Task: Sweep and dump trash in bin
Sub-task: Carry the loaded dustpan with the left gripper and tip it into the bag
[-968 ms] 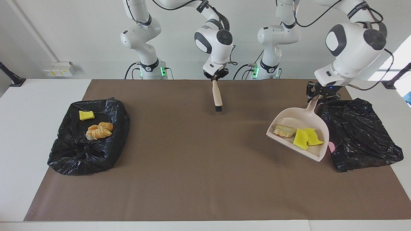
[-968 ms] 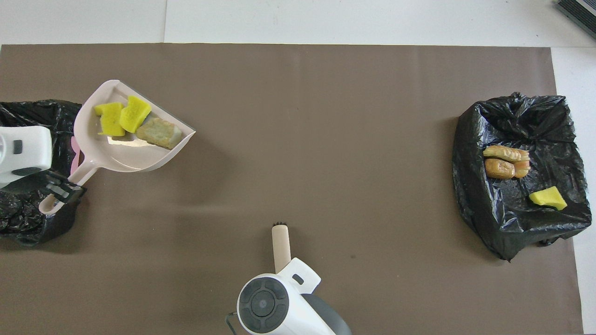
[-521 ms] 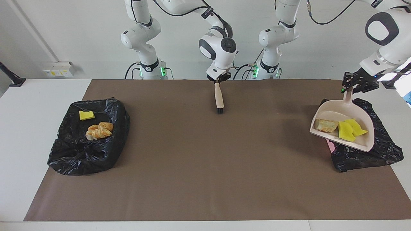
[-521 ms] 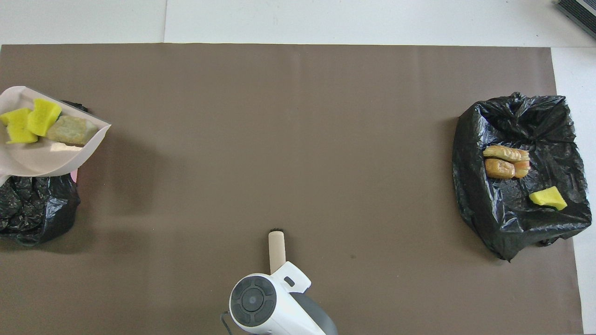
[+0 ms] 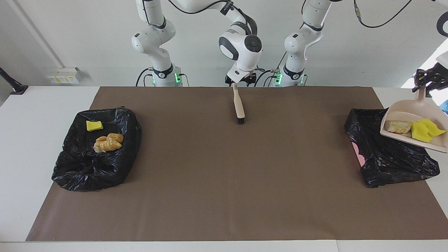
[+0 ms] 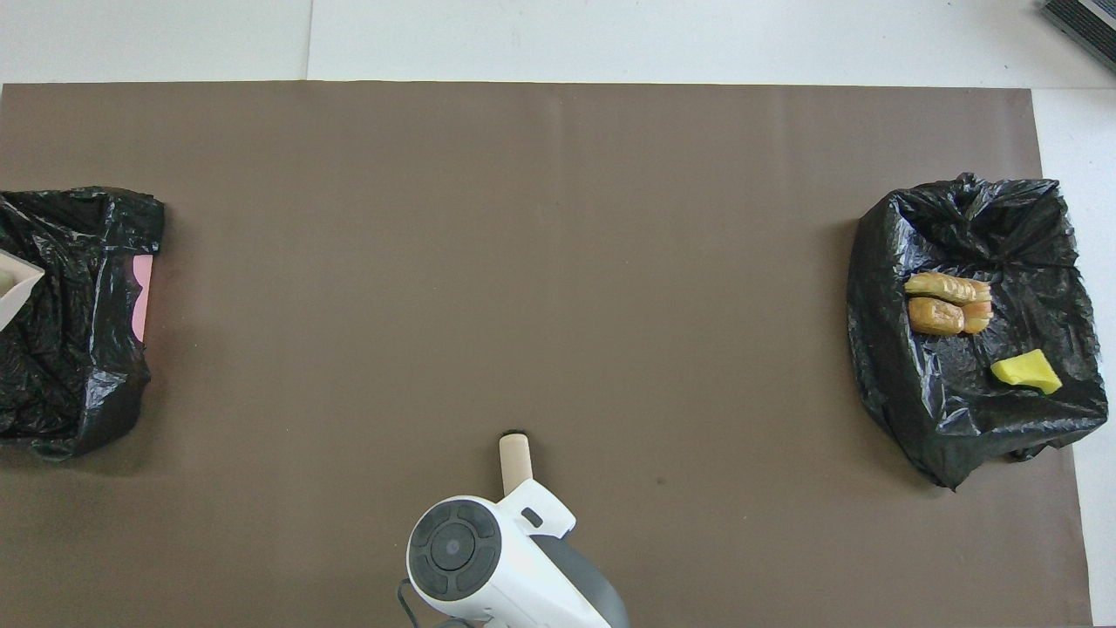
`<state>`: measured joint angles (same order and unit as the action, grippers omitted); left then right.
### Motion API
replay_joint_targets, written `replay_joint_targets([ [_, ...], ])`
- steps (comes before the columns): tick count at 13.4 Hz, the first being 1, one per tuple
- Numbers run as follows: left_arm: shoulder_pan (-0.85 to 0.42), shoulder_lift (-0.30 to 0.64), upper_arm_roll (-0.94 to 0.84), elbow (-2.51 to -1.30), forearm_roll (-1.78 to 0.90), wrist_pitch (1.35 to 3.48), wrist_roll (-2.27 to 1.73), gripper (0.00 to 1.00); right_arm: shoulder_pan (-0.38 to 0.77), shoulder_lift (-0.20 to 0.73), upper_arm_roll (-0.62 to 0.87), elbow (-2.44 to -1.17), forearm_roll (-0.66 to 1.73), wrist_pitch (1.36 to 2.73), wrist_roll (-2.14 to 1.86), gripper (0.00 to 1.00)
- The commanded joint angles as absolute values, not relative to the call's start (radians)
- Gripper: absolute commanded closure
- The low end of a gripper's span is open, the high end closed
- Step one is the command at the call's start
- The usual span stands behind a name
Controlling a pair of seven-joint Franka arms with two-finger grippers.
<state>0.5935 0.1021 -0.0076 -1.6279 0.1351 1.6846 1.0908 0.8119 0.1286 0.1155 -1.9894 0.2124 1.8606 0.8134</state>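
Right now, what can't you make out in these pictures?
- Overhead view: dustpan mostly cut off by the edge; only a corner shows.
- Overhead view: right gripper hidden under its own arm, which also covers part of the brush.
- Facing view: dustpan in left gripper covers part of the bin.

A plain white wall rises at the robots' end of a white table covered by a wide brown paper mat; a white socket box sits low on the wall; daylight glares at the left arm's end.
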Motion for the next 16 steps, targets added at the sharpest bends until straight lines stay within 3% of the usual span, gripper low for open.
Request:
replay_joint_targets([
  [1,0.591,0.127,-0.021,-1.583,0.219,1.721,1.170,1.00,0.723,0.069,0.120,-1.951,0.201,1.774,0.723,0.00],
  [6,0.531,0.118,-0.020,-1.644,0.461,1.818,1.270,1.00,0.540,0.028,0.120,-1.777,0.129,1.521,0.421,0.00],
  [9,0.479,0.084,-0.021,-1.710,0.604,1.825,1.282,1.00,0.441,0.012,0.117,-1.698,0.120,1.468,0.359,0.00],
  [16,0.393,0.087,-0.025,-1.717,0.805,1.865,1.359,1.00,0.247,-0.015,0.106,-1.608,-0.017,1.453,0.201,0.00],
])
